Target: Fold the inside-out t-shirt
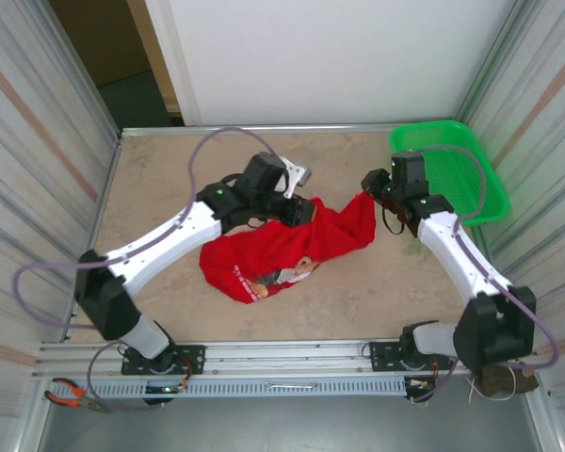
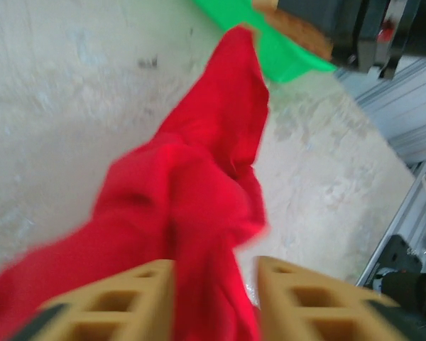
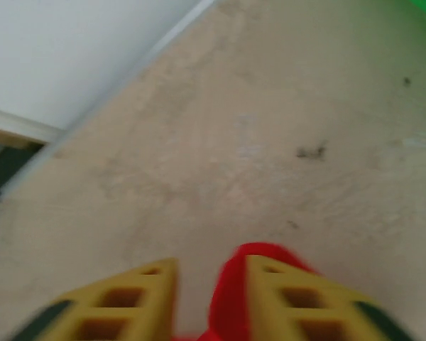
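The red inside-out t-shirt lies bunched in the middle of the table, its printed figure showing at the near edge. One corner stretches up and right to my right gripper. My left gripper sits at the shirt's far top edge. In the left wrist view, a twisted ridge of the t-shirt runs between the open fingers of the left gripper, with a gap on the right side. In the right wrist view the right gripper is open, and a fold of the t-shirt rests against its right finger.
A green mesh basket stands at the far right corner, close behind the right gripper, and the basket shows past the shirt's tip. Corrugated walls close in both sides. The beige table is bare to the left and near side.
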You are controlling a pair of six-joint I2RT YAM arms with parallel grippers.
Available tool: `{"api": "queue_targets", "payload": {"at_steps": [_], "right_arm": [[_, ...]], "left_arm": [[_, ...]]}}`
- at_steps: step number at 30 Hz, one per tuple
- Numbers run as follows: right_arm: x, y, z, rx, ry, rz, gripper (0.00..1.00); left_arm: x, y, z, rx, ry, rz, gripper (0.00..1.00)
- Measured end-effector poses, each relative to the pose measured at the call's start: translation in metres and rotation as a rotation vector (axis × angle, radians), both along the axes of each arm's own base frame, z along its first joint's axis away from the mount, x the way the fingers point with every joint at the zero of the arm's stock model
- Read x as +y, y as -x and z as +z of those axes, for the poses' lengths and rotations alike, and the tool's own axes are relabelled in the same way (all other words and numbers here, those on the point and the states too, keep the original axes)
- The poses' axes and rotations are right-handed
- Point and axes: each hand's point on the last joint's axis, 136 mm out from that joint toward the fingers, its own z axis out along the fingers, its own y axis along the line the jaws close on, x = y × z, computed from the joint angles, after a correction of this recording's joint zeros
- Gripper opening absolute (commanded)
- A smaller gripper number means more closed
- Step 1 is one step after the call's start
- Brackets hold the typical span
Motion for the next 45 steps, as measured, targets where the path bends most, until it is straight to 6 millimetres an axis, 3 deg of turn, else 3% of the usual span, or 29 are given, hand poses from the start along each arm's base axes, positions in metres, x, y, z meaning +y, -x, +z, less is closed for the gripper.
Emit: {"api": "queue_targets", "payload": {"at_steps": [3, 9, 11, 14, 20, 23, 26, 29, 33, 35, 39, 40, 45], "right_arm": [[0.000, 0.006, -0.007, 0.029, 0.031, 0.021, 0.84], [0.008, 0.038, 0.030, -0.055, 0.049, 0.063, 0.82], [0.019, 0.052, 0.031, -0.066, 0.045, 0.106, 0.82], [0.049, 0.074, 0.004, -0.010, 0.056, 0.201, 0.80], [0.114, 0.108, -0.079, 0.207, 0.142, 0.364, 0.75], [0.130, 0.115, -0.103, 0.260, 0.165, 0.386, 0.61], [0.135, 0.112, -0.119, 0.294, 0.179, 0.370, 0.26], [0.137, 0.108, -0.124, 0.305, 0.176, 0.358, 0.01], [0.139, 0.104, -0.116, 0.284, 0.161, 0.353, 0.00], [0.138, 0.103, -0.110, 0.273, 0.153, 0.351, 0.00], [0.134, 0.100, -0.088, 0.226, 0.109, 0.350, 0.00], [0.133, 0.100, -0.081, 0.211, 0.099, 0.353, 0.00], [0.120, 0.101, -0.037, 0.115, 0.040, 0.363, 0.00]], "left_arm": [[0.000, 0.000, -0.016, 0.030, -0.009, 0.013, 0.73], [0.026, 0.002, -0.004, -0.042, 0.005, 0.086, 0.76], [0.040, 0.002, -0.008, -0.063, -0.013, 0.123, 0.76], [0.055, 0.001, -0.033, -0.066, -0.076, 0.174, 0.76], [0.077, -0.009, -0.101, -0.017, -0.256, 0.250, 0.76], [0.084, -0.016, -0.117, -0.003, -0.301, 0.277, 0.76], [0.088, -0.026, -0.128, 0.007, -0.317, 0.300, 0.75], [0.091, -0.034, -0.143, 0.026, -0.335, 0.315, 0.75], [0.086, -0.037, -0.171, 0.077, -0.354, 0.297, 0.72], [0.081, -0.037, -0.183, 0.102, -0.355, 0.280, 0.65], [0.071, -0.036, -0.198, 0.139, -0.342, 0.251, 0.08], [0.069, -0.035, -0.198, 0.144, -0.335, 0.244, 0.00], [0.060, -0.037, -0.182, 0.141, -0.268, 0.220, 0.00]]}}
